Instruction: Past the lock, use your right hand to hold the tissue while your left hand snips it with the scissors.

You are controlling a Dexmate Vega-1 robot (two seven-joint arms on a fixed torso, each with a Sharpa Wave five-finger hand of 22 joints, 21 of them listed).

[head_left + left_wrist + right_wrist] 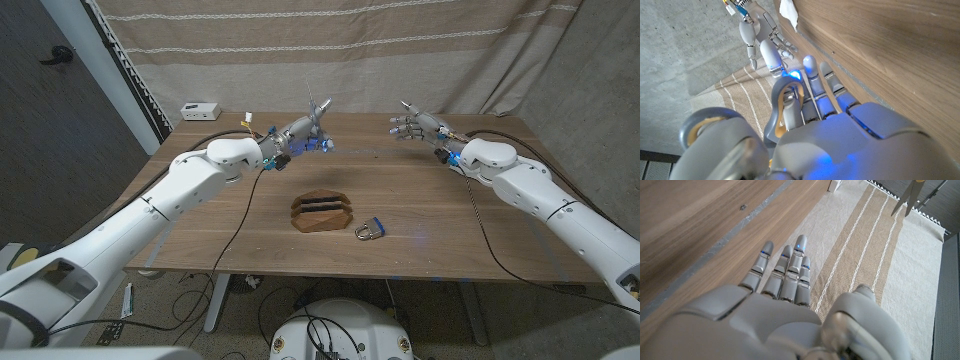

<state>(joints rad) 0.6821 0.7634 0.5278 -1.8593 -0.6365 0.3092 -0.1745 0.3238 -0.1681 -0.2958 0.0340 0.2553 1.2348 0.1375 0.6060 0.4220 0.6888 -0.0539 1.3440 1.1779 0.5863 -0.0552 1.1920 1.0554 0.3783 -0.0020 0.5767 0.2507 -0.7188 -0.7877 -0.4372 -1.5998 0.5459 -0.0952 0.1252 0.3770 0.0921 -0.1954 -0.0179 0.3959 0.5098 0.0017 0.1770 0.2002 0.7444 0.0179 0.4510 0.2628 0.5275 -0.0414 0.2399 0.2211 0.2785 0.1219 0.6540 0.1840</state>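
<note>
I've got the left hand [303,135] up at upper centre of the head frame, fingers through the scissors [318,108], blades pointing up so they're ready to cut. Right hand [415,127], upper right, is spread & holding nothing. Tissue [788,13] shows as a white scrap at the table [420,255] edge in the left wrist pic, near the right hand's fingers. Lock [369,231] sits lower centre by a wooden block [322,212]; both hands are beyond it, as asked.

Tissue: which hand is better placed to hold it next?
Right, probably. The right hand is open and empty, and the white tissue shows near it; the left hand already grips the scissors.
</note>
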